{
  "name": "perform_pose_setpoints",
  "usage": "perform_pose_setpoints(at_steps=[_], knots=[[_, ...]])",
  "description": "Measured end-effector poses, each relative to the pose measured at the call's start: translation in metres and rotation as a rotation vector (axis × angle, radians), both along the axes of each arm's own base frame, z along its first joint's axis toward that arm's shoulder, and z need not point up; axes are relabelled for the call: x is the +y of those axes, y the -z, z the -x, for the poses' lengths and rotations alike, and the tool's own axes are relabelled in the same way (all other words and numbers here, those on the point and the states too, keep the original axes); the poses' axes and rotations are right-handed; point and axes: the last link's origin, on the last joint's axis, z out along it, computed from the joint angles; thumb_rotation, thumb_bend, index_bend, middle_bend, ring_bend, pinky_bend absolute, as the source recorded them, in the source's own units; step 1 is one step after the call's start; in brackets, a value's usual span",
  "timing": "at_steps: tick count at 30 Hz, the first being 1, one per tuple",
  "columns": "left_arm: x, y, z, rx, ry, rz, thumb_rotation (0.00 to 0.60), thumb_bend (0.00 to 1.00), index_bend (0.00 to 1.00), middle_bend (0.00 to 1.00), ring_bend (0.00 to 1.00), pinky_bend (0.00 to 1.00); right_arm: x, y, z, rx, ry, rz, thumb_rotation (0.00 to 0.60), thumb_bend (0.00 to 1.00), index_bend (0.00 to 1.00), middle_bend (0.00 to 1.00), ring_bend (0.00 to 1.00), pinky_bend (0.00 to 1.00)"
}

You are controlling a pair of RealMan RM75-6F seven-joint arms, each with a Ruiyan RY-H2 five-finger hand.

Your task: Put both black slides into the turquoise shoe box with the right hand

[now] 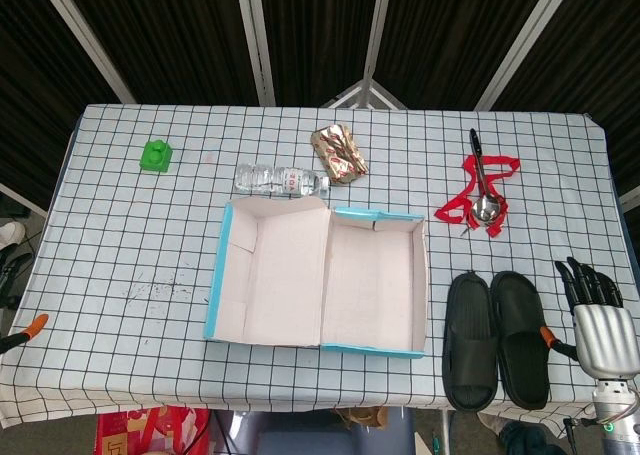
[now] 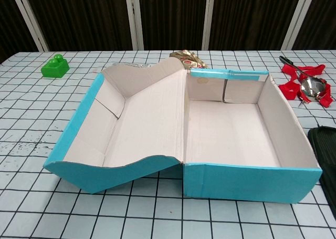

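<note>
Two black rubber slides (image 1: 497, 337) lie side by side on the checked tablecloth (image 1: 130, 245) just right of the open turquoise cardboard shoe box (image 1: 372, 348), while the silver right hand (image 1: 598, 315) hovers beside them, fingers apart, holding nothing.

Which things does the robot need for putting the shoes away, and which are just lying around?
Needed:
- pair of black rubber slides
- open turquoise cardboard shoe box
- right robot hand, open beside the slides

Just lying around:
- green plastic toy block
- clear plastic water bottle
- crinkly gold foil packet
- metal spoon with black handle
- red strap
</note>
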Motion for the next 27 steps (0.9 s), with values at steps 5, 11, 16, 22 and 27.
perform_pose_setpoints(at_steps=[5,11,16,22,27], knots=[[0.001,0.002,0.0,0.005,-0.003,0.009,0.6,0.24,0.16,0.07,0.0,0.09,0.001,0.0,0.0,-0.007,0.002,-0.005,0.6,0.2,0.09,0.07,0.09,0.12],[0.001,0.005,-0.002,0.01,-0.002,0.023,0.6,0.24,0.16,0.07,0.0,0.09,0.004,-0.002,-0.002,-0.034,-0.008,-0.005,0.6,0.2,0.09,0.07,0.09,0.12],[0.003,0.008,-0.003,0.008,0.0,0.028,0.6,0.24,0.16,0.07,0.0,0.09,0.004,-0.001,-0.002,-0.048,-0.01,-0.023,0.6,0.2,0.09,0.07,0.09,0.12],[0.004,0.012,-0.003,0.015,-0.007,0.048,0.6,0.24,0.16,0.07,0.0,0.09,0.004,0.0,0.0,-0.064,-0.008,-0.049,0.6,0.2,0.09,0.07,0.09,0.12],[0.001,0.011,-0.005,0.015,0.008,0.042,0.6,0.24,0.16,0.07,0.0,0.09,0.005,-0.001,-0.002,-0.081,-0.023,-0.046,0.6,0.2,0.09,0.07,0.09,0.12]])
